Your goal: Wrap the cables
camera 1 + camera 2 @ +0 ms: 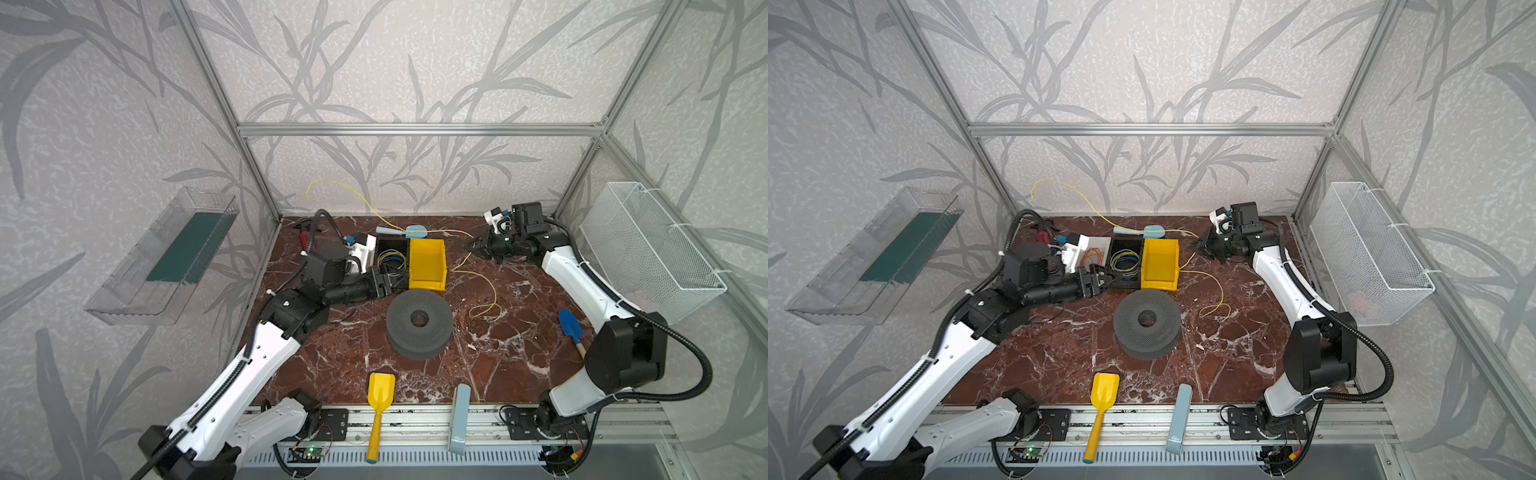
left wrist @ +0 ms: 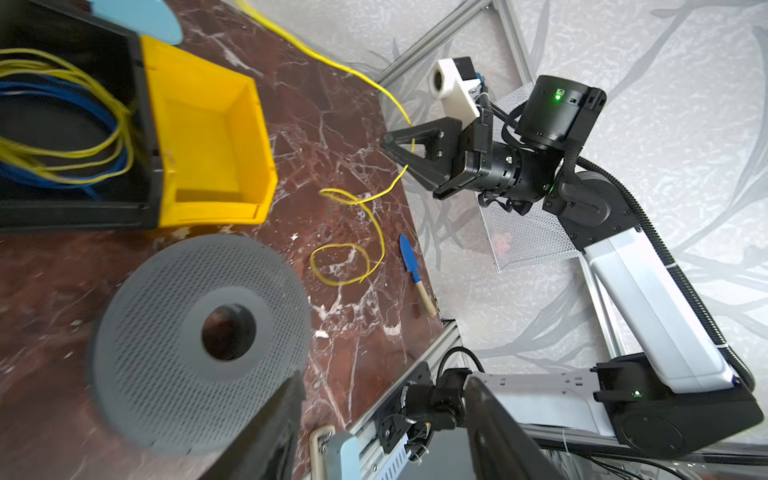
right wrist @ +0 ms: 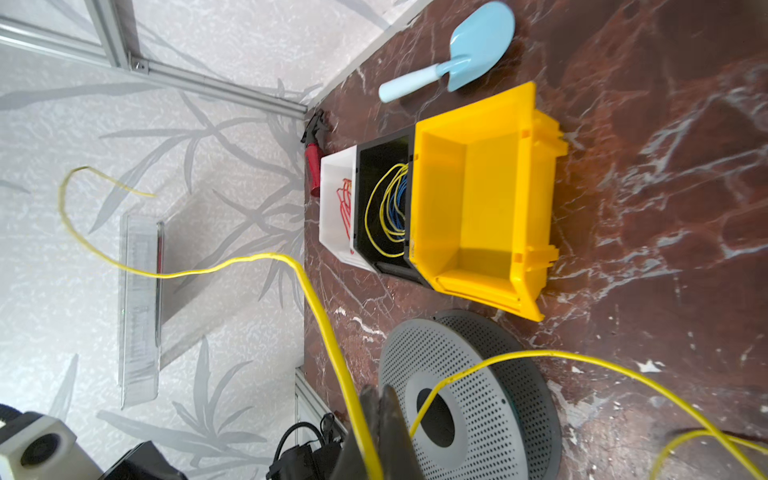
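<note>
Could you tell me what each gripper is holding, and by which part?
The right gripper pinches the pale-yellow wire partway along its length; the left gripper, open, holds nothing.

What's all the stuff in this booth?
spool: one, grey, centre
loose wire: one, pale yellow, looping right of spool
white bin, black bin, yellow bin: three, row at back
red-and-orange wire bundle: one, in white bin
blue-and-yellow wire bundle: one, in black bin
yellow shovel: one, front edge
light-blue shovel: one, behind bins
blue trowel: one, right side
pale blue-grey item: one, front rail
mesh basket: one, white, right wall
clear tray: one, left wall
left gripper: one, black, open, at black bin
right gripper: one, black, shut on loose wire
</note>
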